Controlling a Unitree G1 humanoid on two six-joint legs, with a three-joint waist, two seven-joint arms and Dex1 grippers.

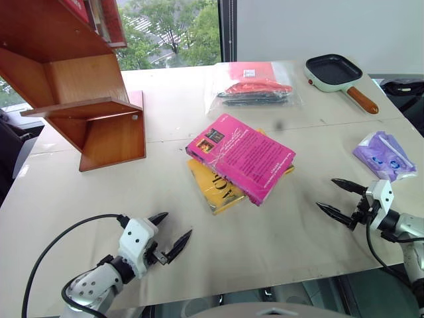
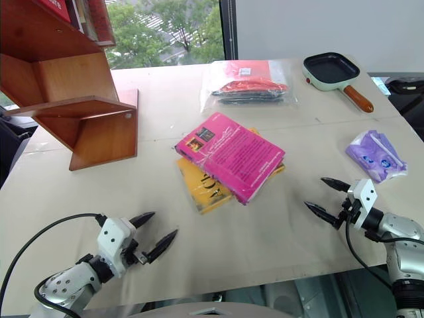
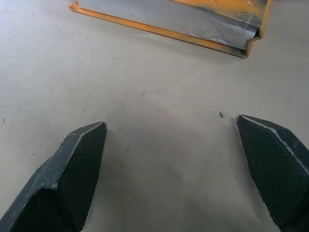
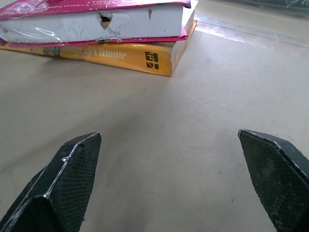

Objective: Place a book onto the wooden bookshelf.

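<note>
A pale counter (image 1: 278, 252) seen from above. Near its middle lies the book (image 1: 242, 156), a bright magenta-pink paperback, flat and face up, stacked on a yellow book (image 1: 213, 189) whose edge sticks out on the side nearer the robot. The wooden bookshelf (image 1: 79, 99), reddish-brown with slanted panels, stands at the far left of the counter, well apart from the books. At the far side lie a clear bag of red and dark items (image 1: 252, 87) and a small pan (image 1: 338, 74); a purple packet (image 1: 385, 156) lies at the right. The left claw (image 1: 169, 238) hovers low near the front edge, fingers spread apart and empty, pointing toward the books. The right claw (image 1: 341, 197) sits low at the right, also spread wide and empty, facing the stack's side. Nothing is held yet, so the step in hand appears to be reaching for the pink book. A good approach would likely close on the top book alone, keeping the fingers above the yellow one, perhaps steadying it with both claws before lifting it toward the shelf.
</note>
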